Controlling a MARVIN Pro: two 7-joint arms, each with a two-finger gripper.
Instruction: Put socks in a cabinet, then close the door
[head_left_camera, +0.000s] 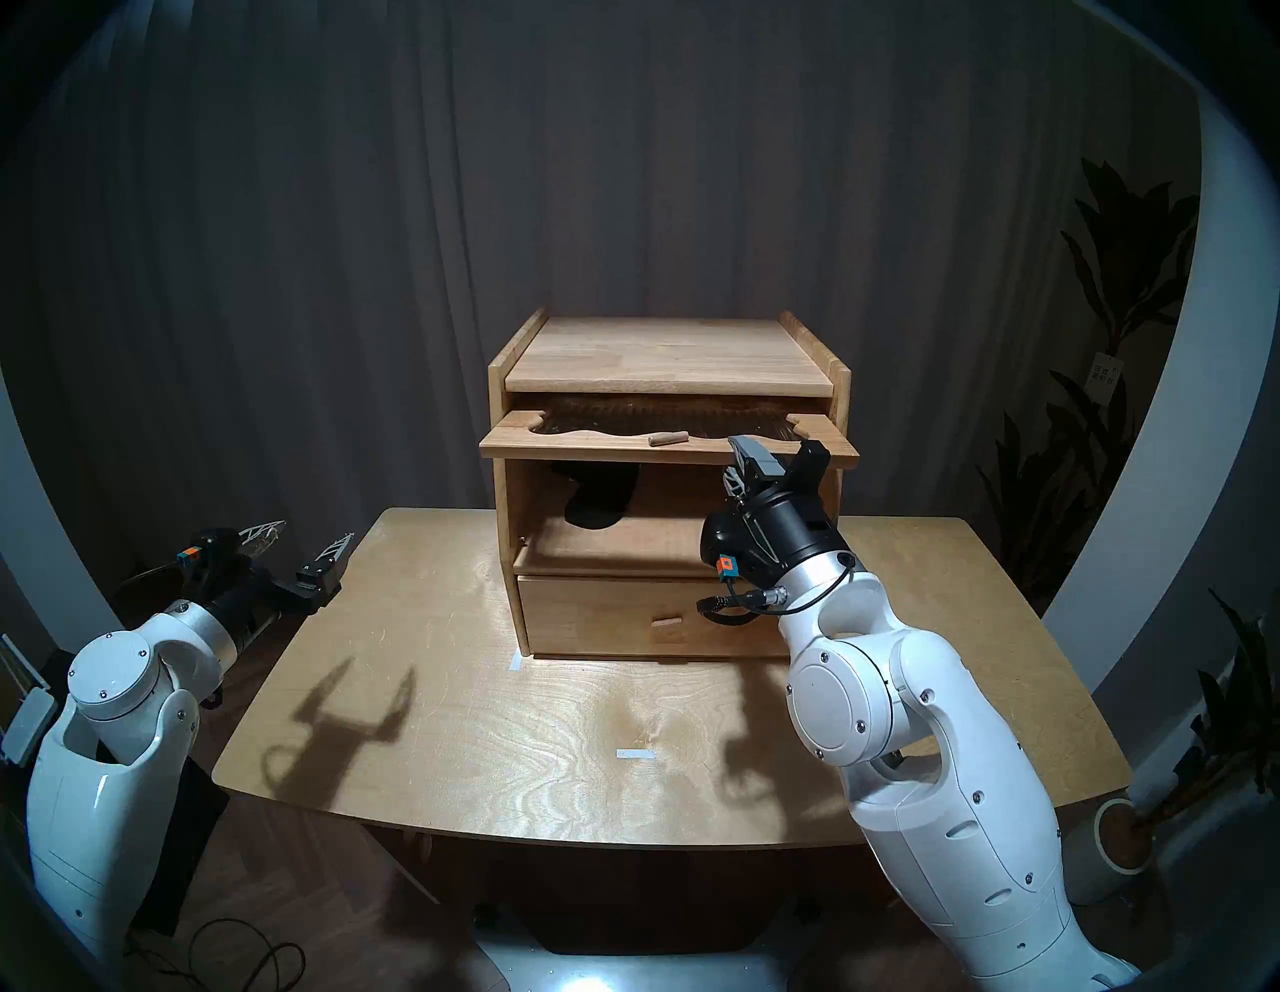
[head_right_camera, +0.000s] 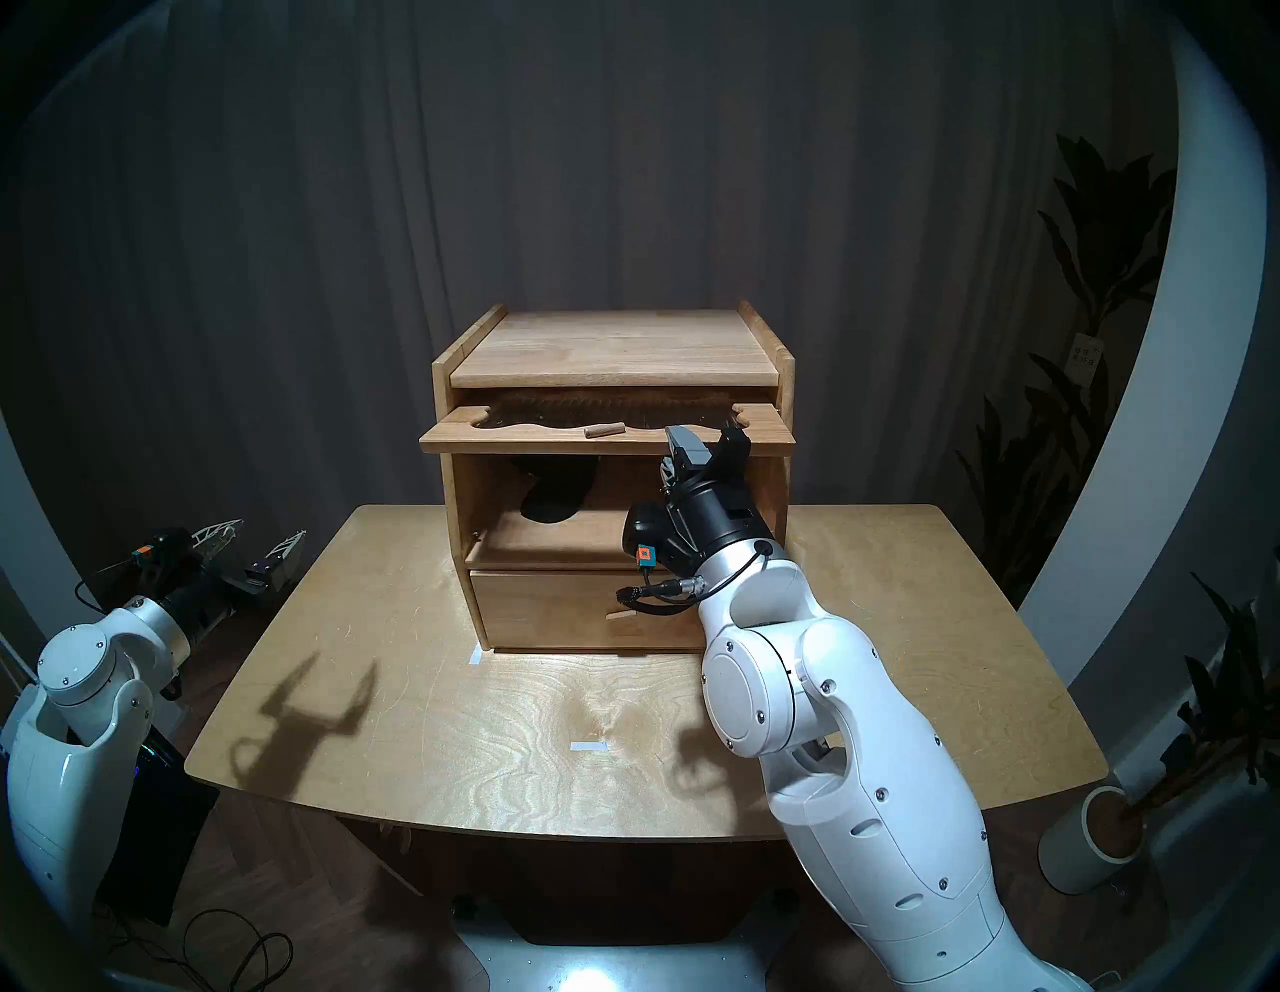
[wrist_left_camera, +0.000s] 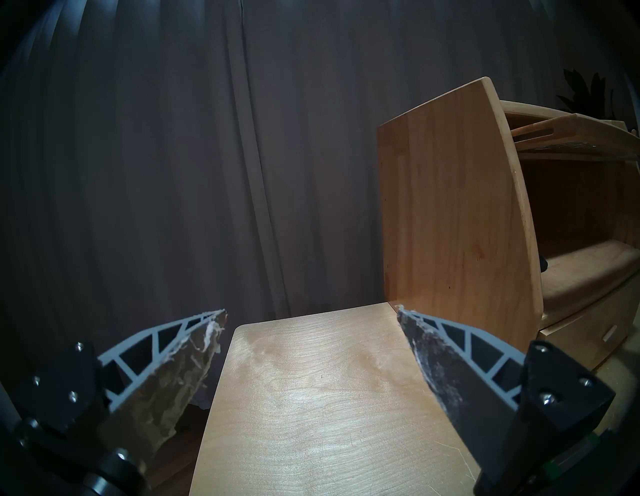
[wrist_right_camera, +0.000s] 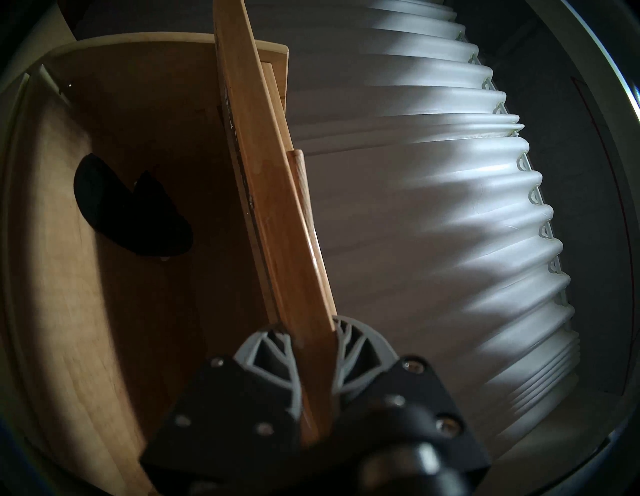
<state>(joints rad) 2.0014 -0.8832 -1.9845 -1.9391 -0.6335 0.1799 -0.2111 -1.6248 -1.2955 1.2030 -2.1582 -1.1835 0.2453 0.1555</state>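
- One cabinet (head_left_camera: 668, 485) is seen on the table (head_left_camera: 485, 748), with one drawer (head_left_camera: 651, 616) shut below.
- One dark bundle of socks (head_left_camera: 599, 502) is held in the middle compartment, at its back left.
- One door (head_left_camera: 665, 443) is raised level and is clamped at its right front edge by the right gripper (head_left_camera: 772, 461).
- The left gripper (head_left_camera: 305, 544) is spread wide and empty, at the table's left edge.
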